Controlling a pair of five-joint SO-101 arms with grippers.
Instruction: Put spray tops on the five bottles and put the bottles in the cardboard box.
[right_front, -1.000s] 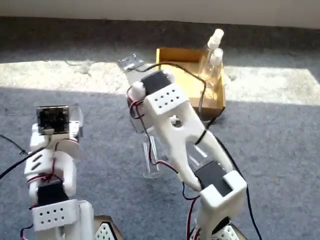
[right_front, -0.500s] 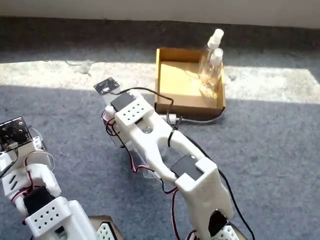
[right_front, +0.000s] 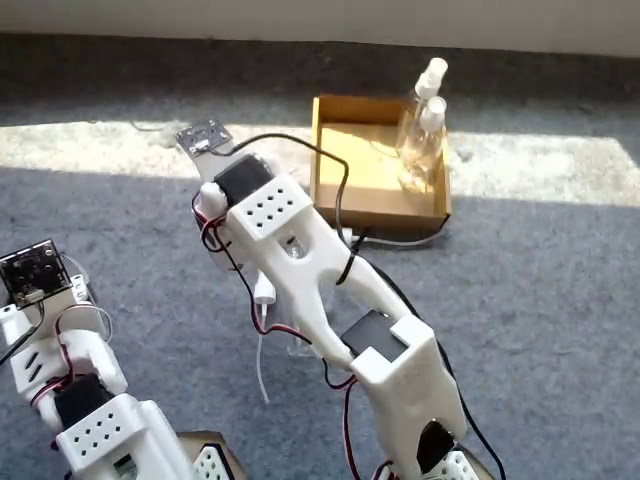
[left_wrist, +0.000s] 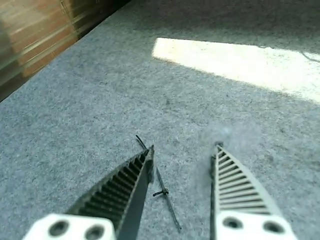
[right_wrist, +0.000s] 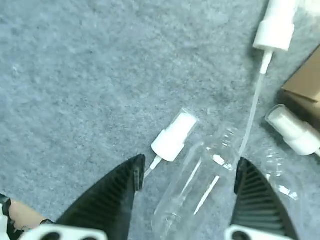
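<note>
One cardboard box (right_front: 380, 213) holds two capped bottles: a rear bottle (right_front: 434, 75) and a front bottle (right_front: 422, 150). Two uncapped clear bottles lie on the carpet, a first uncapped bottle (right_wrist: 192, 190) and a second uncapped bottle (right_wrist: 274, 172). There are three loose spray tops: one spray top (right_wrist: 174, 136), another spray top (right_wrist: 274, 22) and a third spray top (right_wrist: 295, 131). One thin black strip (left_wrist: 162, 192) lies apart. There are two arms, each with one end effector: the left end effector (left_wrist: 183, 148) and the right end effector (right_wrist: 190, 160).

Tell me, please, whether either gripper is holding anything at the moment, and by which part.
One bottle is held. The left gripper holds a clear bottle over the carpet; the right gripper is open above a clear bottle lying on it.
</note>
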